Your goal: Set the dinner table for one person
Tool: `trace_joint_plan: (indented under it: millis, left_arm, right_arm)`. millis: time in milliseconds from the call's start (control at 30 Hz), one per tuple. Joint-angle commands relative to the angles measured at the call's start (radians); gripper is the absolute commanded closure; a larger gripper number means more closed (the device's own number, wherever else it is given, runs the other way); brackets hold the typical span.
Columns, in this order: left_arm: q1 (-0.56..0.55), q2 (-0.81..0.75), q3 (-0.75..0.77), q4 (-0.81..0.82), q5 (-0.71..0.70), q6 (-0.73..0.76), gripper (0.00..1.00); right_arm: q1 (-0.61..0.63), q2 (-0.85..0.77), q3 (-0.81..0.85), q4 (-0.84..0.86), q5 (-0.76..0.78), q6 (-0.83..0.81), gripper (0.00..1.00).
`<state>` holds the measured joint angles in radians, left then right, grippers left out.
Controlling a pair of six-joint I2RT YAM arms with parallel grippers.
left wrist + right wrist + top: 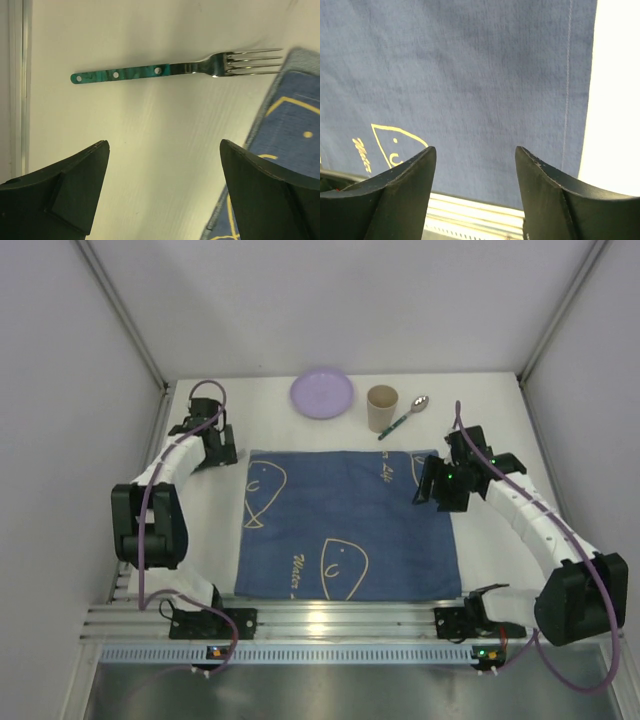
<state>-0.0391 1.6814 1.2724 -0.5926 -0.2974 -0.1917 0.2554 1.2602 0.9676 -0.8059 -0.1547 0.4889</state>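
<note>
The dinner table point(500, 405) is a white top with a blue cloth mat point(345, 525) spread at its middle. A fork point(150, 71) with a teal handle lies flat on the white surface just left of the mat's corner point(295, 125). My left gripper point(164, 145) hangs open short of the fork, nothing between its fingers. In the top view the left gripper point(215, 447) is at the mat's far left corner and covers the fork. My right gripper point(432, 485) is over the mat's right edge. It stands open point(475, 150) and empty above the blue cloth.
At the back stand a purple plate point(322, 393), a beige cup point(382, 408) and a teal-handled spoon point(405, 418). A ribbed aluminium rail point(330, 625) runs along the near edge. Grey walls close in on both sides.
</note>
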Motion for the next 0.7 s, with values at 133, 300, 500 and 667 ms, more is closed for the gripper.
trace_joint_plan:
  millis: [133,300,500,667]
  left_arm:
    - [0.071,0.138,0.042,0.155,0.006,0.135,0.03]
    - [0.09,0.239,0.14,0.131,0.004,0.172,0.05]
    - [0.094,0.34,0.211,0.106,-0.019,0.182,0.08]
    - [0.1,0.434,0.263,0.067,0.021,0.166,0.11]
  right_arm:
    - [0.01,-0.131,0.065,-0.242,0.056,-0.072,0.34]
    - [0.01,-0.205,0.004,-0.3,0.07,-0.064,0.34]
    - [0.011,-0.214,-0.029,-0.325,0.076,-0.047,0.34]
    - [0.01,-0.119,0.043,-0.337,0.095,-0.067,0.34]
